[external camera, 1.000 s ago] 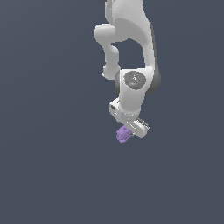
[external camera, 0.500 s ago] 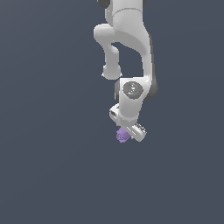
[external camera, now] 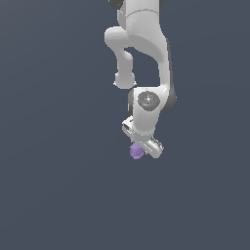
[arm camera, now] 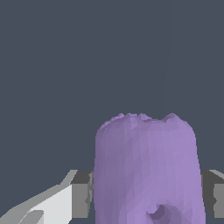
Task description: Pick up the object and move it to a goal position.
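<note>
arm (external camera: 146, 44): smooth glossy white | object (arm camera: 146, 170): matt, bumpy purple | fingers (arm camera: 81, 194): matt grey

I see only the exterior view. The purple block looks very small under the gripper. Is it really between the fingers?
Observer: Yes. In the wrist view the purple block fills the gap, with a grey finger pad against each side.
Operator: Is anything below it?
Observer: The wrist view shows only plain dark background beyond the block.
Operator: How does its surface look?
Observer: The far end is jagged, and a small hollow sits near the gripper.
</note>
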You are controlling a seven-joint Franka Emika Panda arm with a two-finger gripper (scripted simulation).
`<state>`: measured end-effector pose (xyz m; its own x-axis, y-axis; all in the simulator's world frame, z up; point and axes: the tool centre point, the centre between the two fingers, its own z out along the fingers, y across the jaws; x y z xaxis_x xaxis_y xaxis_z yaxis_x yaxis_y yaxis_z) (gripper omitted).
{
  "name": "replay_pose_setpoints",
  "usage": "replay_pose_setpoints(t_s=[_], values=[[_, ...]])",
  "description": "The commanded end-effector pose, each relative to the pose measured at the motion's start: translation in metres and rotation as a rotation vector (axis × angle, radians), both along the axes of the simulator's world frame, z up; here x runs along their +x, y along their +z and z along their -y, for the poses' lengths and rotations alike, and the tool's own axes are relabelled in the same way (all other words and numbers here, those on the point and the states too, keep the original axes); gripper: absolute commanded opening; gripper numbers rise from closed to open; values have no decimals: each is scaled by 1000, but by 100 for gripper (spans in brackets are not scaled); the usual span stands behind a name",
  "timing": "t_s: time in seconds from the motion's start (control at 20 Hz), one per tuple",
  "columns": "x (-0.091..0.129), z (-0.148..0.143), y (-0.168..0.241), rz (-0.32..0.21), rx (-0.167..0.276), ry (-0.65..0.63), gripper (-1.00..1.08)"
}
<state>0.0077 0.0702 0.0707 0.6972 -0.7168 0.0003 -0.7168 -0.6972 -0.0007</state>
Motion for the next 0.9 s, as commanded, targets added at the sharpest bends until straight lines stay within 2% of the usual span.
replay_pose_setpoints(t_s=[0.0, 0.45, 0.85], values=[[0, 0, -1, -1, 0, 0, -100], [-6, 1, 14, 0, 0, 0, -100], [-23, 5, 55, 0, 0, 0, -100]])
